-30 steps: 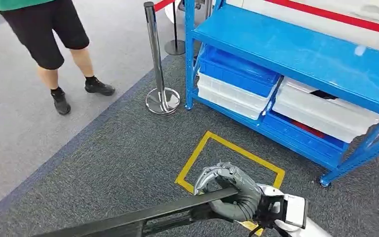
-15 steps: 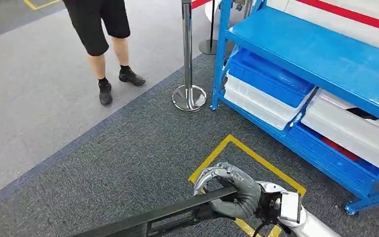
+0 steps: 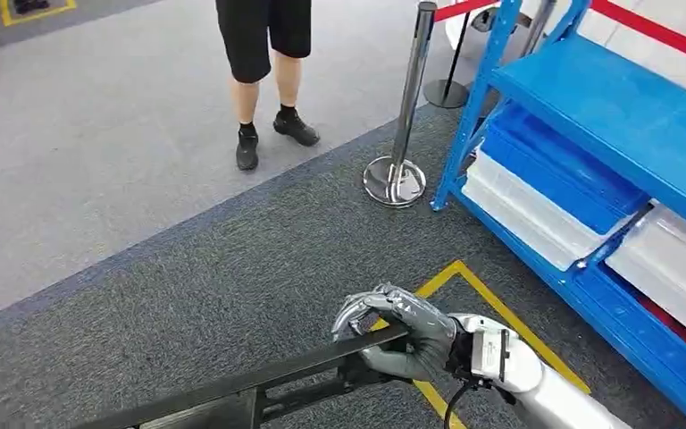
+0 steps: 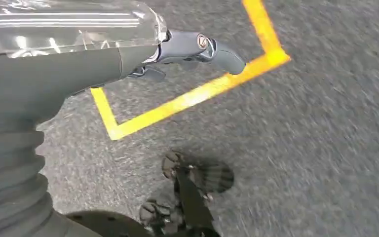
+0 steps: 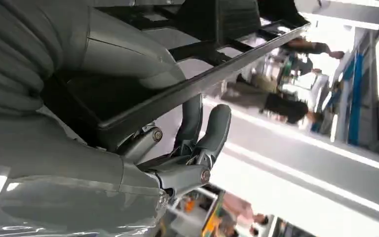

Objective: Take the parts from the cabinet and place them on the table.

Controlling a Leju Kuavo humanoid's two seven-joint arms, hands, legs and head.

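Grey carpet (image 3: 188,295) has slid right as I turn from the blue cabinet (image 3: 607,116) at two o'clock, right robot hand (image 3: 402,332) gripping the black part (image 3: 232,398), left robot hand (image 4: 69,64) open and empty.

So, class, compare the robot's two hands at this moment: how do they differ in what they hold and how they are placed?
The right hand grips the end of a long black part, fingers wrapped over its edge; the left hand holds nothing. The right hand is raised in front of the body, while the left hand hangs over the grey carpet near a yellow floor marking. Both have a grey cover and dark fingers.
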